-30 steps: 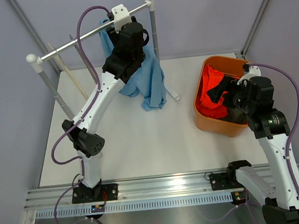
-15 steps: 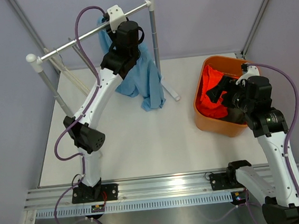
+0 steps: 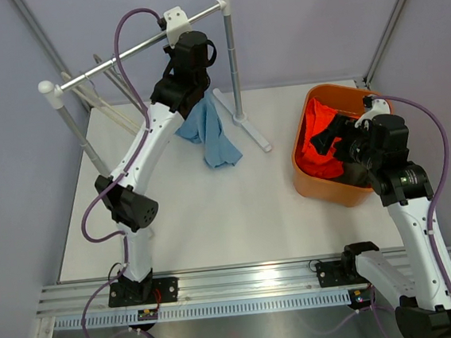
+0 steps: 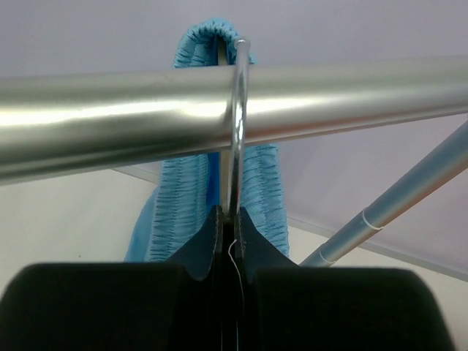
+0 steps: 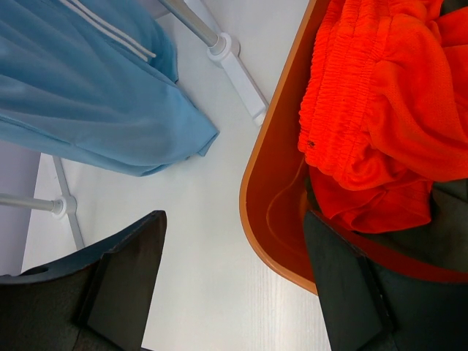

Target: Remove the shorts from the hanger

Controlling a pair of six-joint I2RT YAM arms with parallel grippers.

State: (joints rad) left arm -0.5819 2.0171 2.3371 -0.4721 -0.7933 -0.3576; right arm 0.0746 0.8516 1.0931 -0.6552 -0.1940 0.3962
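Observation:
The light blue shorts (image 3: 210,132) hang bunched from a wire hanger whose metal hook (image 4: 238,110) loops over the silver rail (image 3: 119,58). My left gripper (image 4: 228,219) is up at the rail, shut on the hook's shank just below the bar. Its ribbed blue waistband (image 4: 183,197) shows behind the jaws. Orange shorts (image 5: 380,95) lie in the orange basket (image 3: 323,191) on top of dark olive shorts (image 5: 439,227). My right gripper (image 5: 234,219) hovers open over the basket's near-left rim (image 5: 267,219), one finger above the table and one above the basket, holding nothing.
The rack stands at the back left on white-capped posts (image 3: 69,124), its foot bar (image 3: 245,127) running toward the basket. Pale hangers hang from the rail. Grey walls close in on both sides.
The left gripper shut on the hanger hook. The blue shorts drew in and swung left, uncovering the rack's right post and foot. The right arm stayed put.

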